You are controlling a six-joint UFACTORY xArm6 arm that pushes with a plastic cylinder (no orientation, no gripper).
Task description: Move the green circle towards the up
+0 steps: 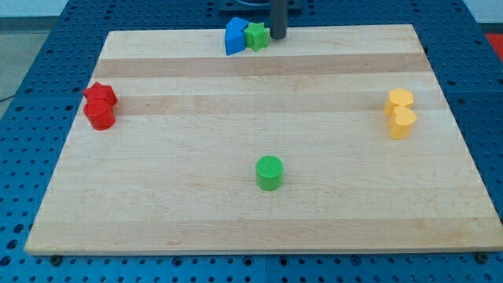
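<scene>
The green circle (269,172) is a short green cylinder standing on the wooden board (196,212), a little below the middle. My tip (277,37) is at the view's top edge of the board, just right of a green star block (255,35). It is far across the board from the green circle and apart from it.
A blue block (234,36) touches the green star's left side at the top. Two red blocks (100,105) sit together at the left. Two yellow blocks (400,113) sit together at the right. A blue pegboard surrounds the board.
</scene>
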